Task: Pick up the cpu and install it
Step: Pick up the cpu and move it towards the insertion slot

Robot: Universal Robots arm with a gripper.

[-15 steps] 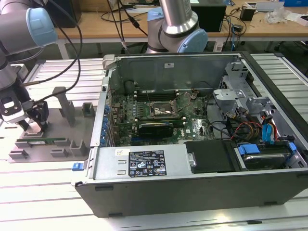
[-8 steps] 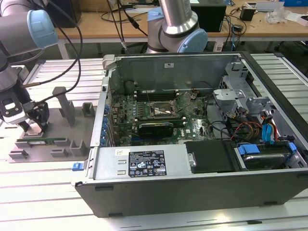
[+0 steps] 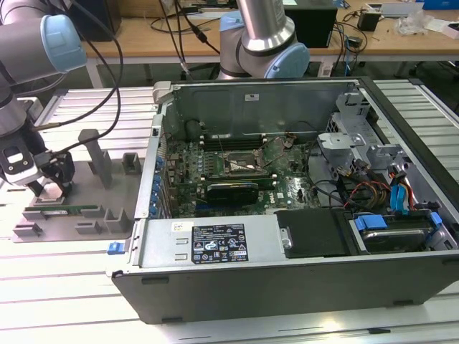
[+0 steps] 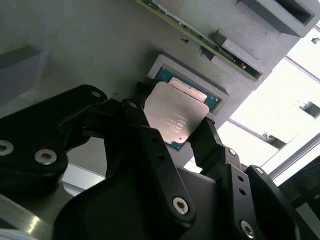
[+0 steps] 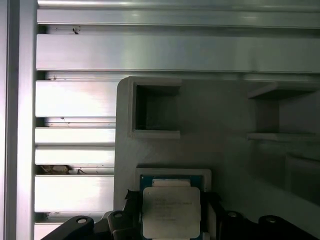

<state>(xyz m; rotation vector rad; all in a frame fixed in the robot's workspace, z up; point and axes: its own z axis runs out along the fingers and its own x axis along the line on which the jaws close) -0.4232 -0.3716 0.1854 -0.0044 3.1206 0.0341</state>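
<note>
here, the hand (image 4: 171, 122) is clamped on the cpu (image 4: 176, 114).
its two black fingers (image 4: 145, 135) press the chip's opposite edges, right at the square recess of the grey holder (image 5: 220, 150) under the hand; the open computer case (image 3: 287, 179) stands well apart on the tabletop (image 3: 72, 301).

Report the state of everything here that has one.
cpu: gripped, apparently just above its recess in the tray.
gripper: shut on the cpu.
case: open, side panel off.
memory stick: lying in the tray.
</note>
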